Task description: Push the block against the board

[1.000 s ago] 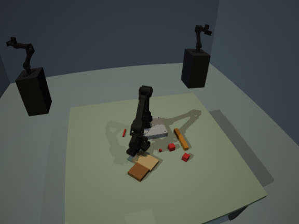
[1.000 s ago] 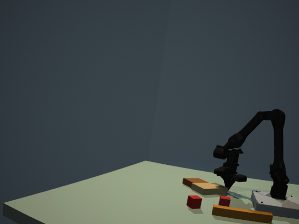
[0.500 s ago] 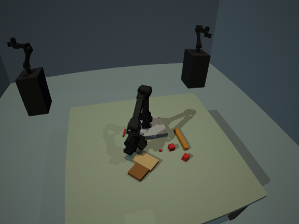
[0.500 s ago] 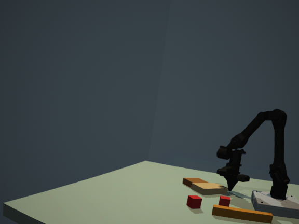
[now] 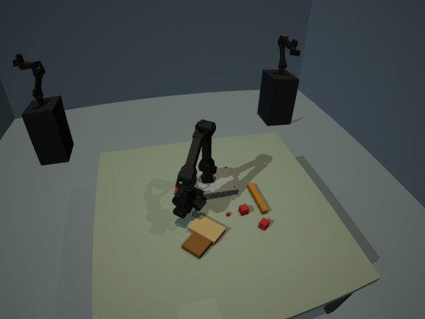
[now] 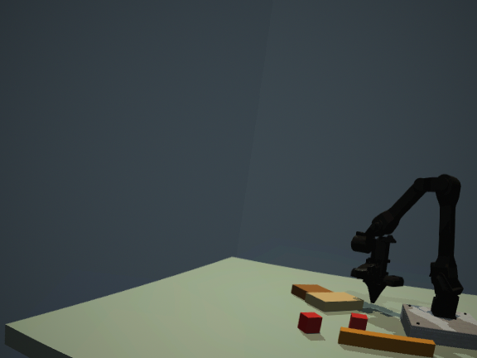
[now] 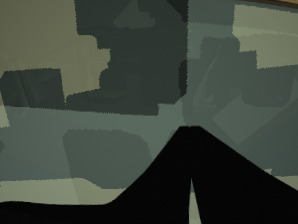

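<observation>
The square block (image 5: 196, 244) (image 6: 311, 288), dark orange-brown, lies flat on the table. The tan board (image 5: 207, 230) (image 6: 334, 298) lies flat against it. One whole side of the block appears to touch the board's long side. Their edges look about even at the board's near corner in the top view. The board extends past the block at the other end. My gripper (image 6: 373, 301) (image 7: 188, 135) is shut and empty. It points down beside the board, on the side toward the arm's base, apart from it. The hand hides its fingertips in the top view.
Two red cubes (image 5: 243, 210) (image 5: 263, 224) (image 6: 310, 322) (image 6: 358, 321), a small red ball (image 5: 228, 214) and an orange bar (image 5: 257, 199) (image 6: 386, 342) lie to the right in the top view. A red piece (image 5: 175, 190) is partly hidden behind the arm. The arm's base plate (image 5: 229, 182) stands behind.
</observation>
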You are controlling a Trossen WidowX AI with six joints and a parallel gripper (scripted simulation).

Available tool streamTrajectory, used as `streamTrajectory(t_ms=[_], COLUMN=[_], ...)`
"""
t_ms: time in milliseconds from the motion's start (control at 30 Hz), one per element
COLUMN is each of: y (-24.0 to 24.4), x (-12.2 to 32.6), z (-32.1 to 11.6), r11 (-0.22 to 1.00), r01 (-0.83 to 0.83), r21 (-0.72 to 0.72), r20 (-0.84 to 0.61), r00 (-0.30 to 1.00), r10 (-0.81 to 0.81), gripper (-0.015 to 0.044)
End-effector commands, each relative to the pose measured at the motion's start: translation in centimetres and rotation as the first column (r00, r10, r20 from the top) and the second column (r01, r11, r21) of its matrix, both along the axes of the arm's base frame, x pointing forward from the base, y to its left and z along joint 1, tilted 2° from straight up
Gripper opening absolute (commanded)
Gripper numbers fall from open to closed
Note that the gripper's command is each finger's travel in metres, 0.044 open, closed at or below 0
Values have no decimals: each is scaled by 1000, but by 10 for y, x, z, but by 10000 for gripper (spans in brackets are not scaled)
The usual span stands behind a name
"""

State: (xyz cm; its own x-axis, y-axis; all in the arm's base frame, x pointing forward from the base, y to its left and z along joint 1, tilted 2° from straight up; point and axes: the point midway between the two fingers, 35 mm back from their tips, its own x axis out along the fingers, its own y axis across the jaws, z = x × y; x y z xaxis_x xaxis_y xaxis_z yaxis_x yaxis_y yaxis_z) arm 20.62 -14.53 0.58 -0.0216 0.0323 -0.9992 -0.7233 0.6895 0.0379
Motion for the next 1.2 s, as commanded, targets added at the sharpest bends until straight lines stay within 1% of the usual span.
streamTrajectory(t_ms=[0,167,267,367,467,533,733,800,1000,1100,1167], y=[-4,-3,-3,9,35,52,125,135,135,136,136], x=[4,4,20,57,105,129,192,198,199,200,200], z=[41,44,43,47,50,51,52,51,48,8,-4], r11=[1000,1000,1000,1000,1000,1000,998,997,997,997,997], r01=[-1,-1,2,0,-2,6,68,75,75,75,75], r21=[-20,-20,-27,-21,-10,-6,-7,-7,-7,-7,-7], r20=[27,27,43,52,62,61,42,40,40,40,40], r00=[1000,1000,999,999,998,998,997,996,996,996,996], r10=[1,1,0,1,3,-6,-68,-75,-75,-75,-75], gripper=[0,0,0,0,0,0,0,0,0,0,0])
